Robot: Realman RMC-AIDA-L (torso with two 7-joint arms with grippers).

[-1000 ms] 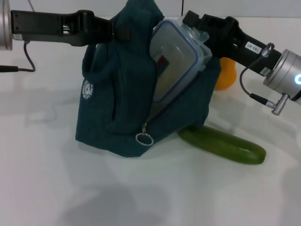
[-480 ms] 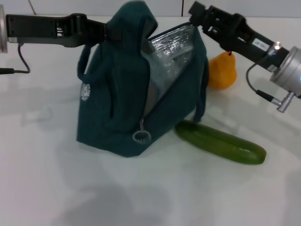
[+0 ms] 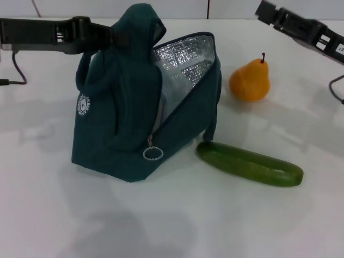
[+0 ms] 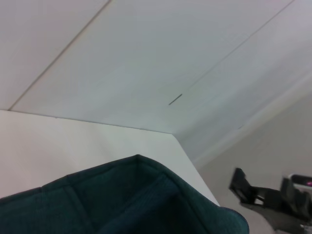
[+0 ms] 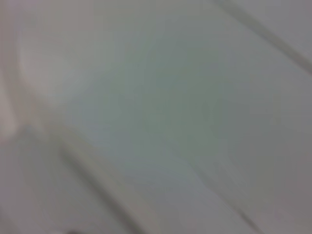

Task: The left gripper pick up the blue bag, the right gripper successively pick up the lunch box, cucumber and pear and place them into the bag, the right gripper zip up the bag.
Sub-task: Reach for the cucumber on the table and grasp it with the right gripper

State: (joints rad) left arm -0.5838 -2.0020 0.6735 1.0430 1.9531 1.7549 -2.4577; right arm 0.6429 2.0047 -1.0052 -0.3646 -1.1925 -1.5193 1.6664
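The blue bag [image 3: 121, 123] stands left of centre on the white table [image 3: 177, 220], lifted at its top by my left gripper [image 3: 124, 36], which is shut on the fabric there. Its mouth gapes toward the right and shows the silver foil lining [image 3: 185, 59]. The lunch box is partly in sight in the mouth. The yellow-orange pear [image 3: 250, 80] stands upright to the right of the bag. In front of the pear, the dark green cucumber [image 3: 250, 165] lies by the bag's lower right corner. My right gripper [image 3: 266, 11] hangs high at the far right, well away from the bag; the left wrist view shows it [image 4: 242, 185] beyond the bag's edge [image 4: 122, 200].
A ring zipper pull [image 3: 152, 153] dangles at the bag's front corner, and a white round logo [image 3: 83, 105] marks its left side. A black cable [image 3: 16, 72] trails at the far left. The right wrist view shows only a blurred pale surface.
The lunch box has dropped from the bag's mouth down inside, still partly in sight. My right gripper let go and drew back up to the right. The bag shifted slightly left.
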